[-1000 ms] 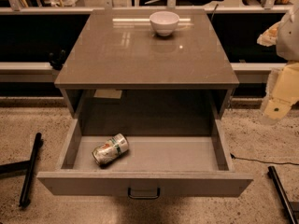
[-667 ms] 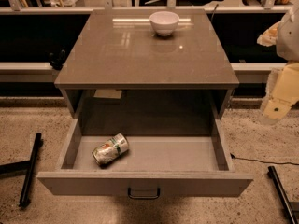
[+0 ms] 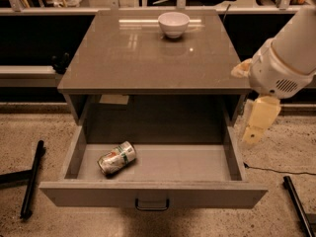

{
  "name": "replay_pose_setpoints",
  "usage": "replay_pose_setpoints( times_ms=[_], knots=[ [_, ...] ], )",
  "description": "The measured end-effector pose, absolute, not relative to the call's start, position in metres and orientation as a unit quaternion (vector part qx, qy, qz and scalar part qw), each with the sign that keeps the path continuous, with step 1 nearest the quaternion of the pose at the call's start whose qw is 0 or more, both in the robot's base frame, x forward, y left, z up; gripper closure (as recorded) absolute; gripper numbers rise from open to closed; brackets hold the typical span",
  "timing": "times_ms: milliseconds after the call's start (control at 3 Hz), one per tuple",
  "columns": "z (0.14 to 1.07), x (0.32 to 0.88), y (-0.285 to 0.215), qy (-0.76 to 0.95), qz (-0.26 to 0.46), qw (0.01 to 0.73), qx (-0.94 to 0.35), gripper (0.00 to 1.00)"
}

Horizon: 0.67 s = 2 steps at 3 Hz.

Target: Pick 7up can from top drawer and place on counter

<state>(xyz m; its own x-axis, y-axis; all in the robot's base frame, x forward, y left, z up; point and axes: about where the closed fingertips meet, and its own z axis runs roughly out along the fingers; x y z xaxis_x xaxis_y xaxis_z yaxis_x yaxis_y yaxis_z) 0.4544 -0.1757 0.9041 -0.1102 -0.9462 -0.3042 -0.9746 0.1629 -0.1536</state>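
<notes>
The 7up can (image 3: pixel 116 158) lies on its side in the left part of the open top drawer (image 3: pixel 153 194), silvery-white with a green band and a red mark. The drawer is pulled out fully, and its dark handle (image 3: pixel 152 205) sits at the centre of the front panel. The glossy grey-brown counter (image 3: pixel 148 53) is above it. My gripper (image 3: pixel 256 125) hangs at the right, beside the cabinet's right edge and above the drawer's right wall, far from the can and holding nothing.
A white bowl (image 3: pixel 173 24) stands at the back centre of the counter. Black bars (image 3: pixel 32 179) lie on the speckled floor to the left and a black bar (image 3: pixel 297 204) to the right. A thin cable (image 3: pixel 276 171) runs across the floor at the right.
My arm and gripper have moved left, closer to the cabinet's right edge. The can, drawer and bowl have not moved.
</notes>
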Motion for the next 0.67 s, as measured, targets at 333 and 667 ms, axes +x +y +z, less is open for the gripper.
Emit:
replay_pose_setpoints(
  times_ms=[333, 667],
  knots=[
    [0.8526, 0.4801, -0.1318, 0.719, 0.093, 0.187, -0.663, 0.0],
    [0.8532, 0.4794, -0.132, 0.719, 0.093, 0.186, -0.663, 0.0]
  ],
)
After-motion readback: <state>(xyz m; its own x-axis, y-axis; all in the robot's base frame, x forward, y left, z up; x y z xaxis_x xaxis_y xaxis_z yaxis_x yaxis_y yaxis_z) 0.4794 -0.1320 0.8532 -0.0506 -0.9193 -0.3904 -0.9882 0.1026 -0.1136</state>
